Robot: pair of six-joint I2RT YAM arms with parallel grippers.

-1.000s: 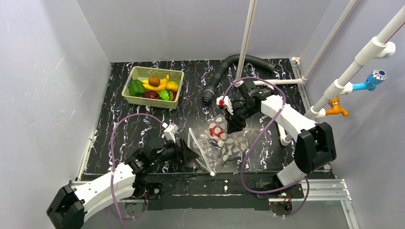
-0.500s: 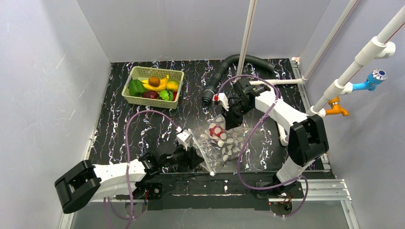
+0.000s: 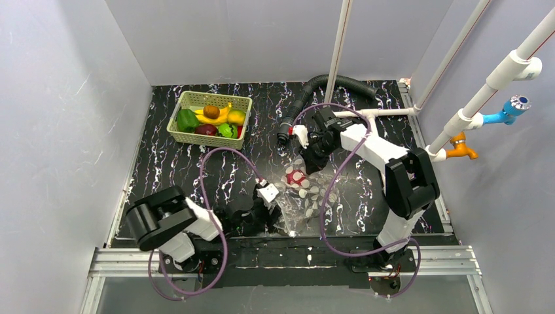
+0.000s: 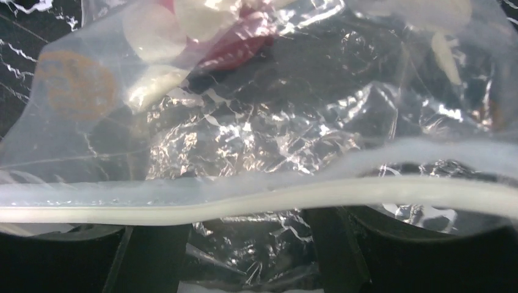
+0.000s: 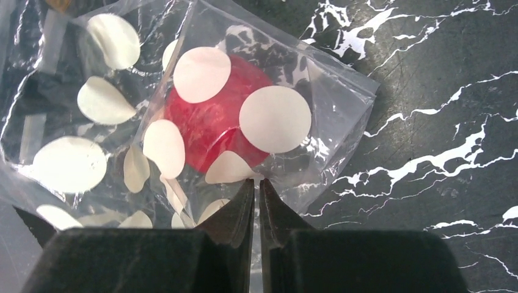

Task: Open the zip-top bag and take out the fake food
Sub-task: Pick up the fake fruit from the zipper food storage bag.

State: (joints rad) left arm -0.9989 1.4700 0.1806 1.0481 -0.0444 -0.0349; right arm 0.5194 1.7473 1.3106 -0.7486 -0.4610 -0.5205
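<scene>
Table [image 3: 196, 170] of black stone-look sheet, veined white and purple, fills the middle of the overhead view, boxed by plain grey walls [image 3: 65, 98] on three sides. White pipes [image 3: 340, 46] run up at upper right, with a blue tap [image 3: 515, 106] and an orange tap [image 3: 462, 148] at the right edge. A black ribbed hose [image 3: 327, 84] curls along the top of the table. At upper left sits a pale green lattice basket [image 3: 181, 135] holding fake food [image 3: 213, 121]: a banana plus green, dark red, brown and yellow pieces.

The zip-top bag [image 3: 307, 196] lies at lower centre of the table, clear, crinkled and glossy, printed with white ovals. A red apple [image 5: 214, 122] shows through the film at its upper end. Its whitish zip strip [image 4: 256, 195] runs wavy across the left wrist view.

The left tool [image 3: 268, 208] is at the bag's lower left edge, its fingers standing apart with crumpled film between them. The right tool [image 5: 257, 183] has its fingers drawn almost together, pinching the bag's film just below the apple.
</scene>
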